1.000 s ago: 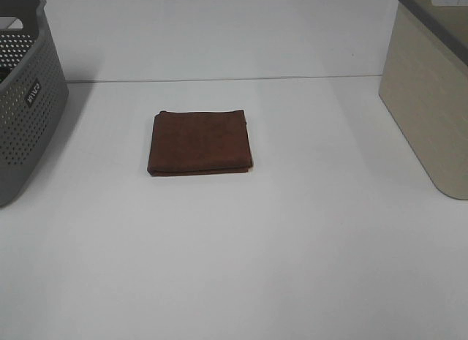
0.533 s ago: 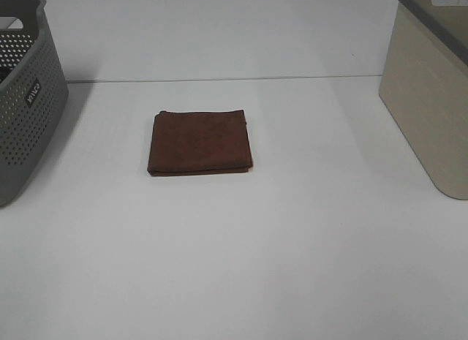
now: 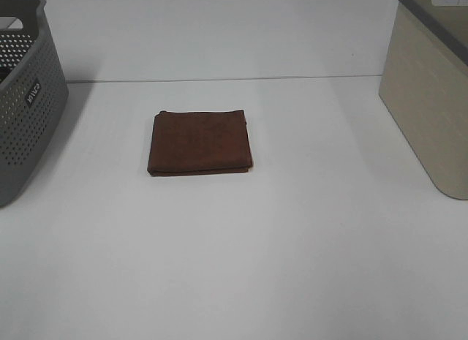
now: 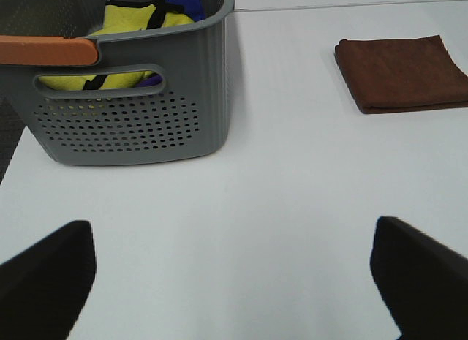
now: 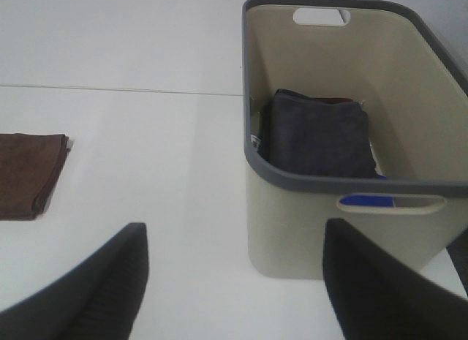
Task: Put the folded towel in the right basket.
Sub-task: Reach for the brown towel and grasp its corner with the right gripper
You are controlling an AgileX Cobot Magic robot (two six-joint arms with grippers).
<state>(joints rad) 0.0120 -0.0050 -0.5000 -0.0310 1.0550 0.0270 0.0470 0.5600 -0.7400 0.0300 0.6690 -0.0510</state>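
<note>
Honestly, nothing differs from the shot half a second back, or from the one before that. The towel (image 3: 200, 142) sits in the same spot, flat on the table (image 3: 292, 252). It's folded into a neat brown square, roughly midway between the left and right edges and a bit nearer the far edge than the near one. It lies well apart from both baskets, and those haven't shifted either.

The right basket (image 3: 431, 99) is the beige one with the dark grey rim, standing at the right edge toward the far right corner. The right wrist view shows a folded grey cloth (image 5: 314, 131) already lying inside it, plus something blue (image 5: 369, 201) showing through the handle slot.

The left basket (image 3: 25, 113) is grey and perforated, at the left edge toward the far left corner. It has a yellow cloth (image 4: 139, 18) in it and an orange strip (image 4: 47, 50) along its rim.

Neither arm shows in the high view. From the wrist cameras, the left gripper (image 4: 234, 281) has its jaws spread wide with only bare table between them, so it's holding nothing. Same deal with the right gripper (image 5: 238, 296): jaws wide apart, empty, above the table just beside the right basket, with the towel off to one side.
</note>
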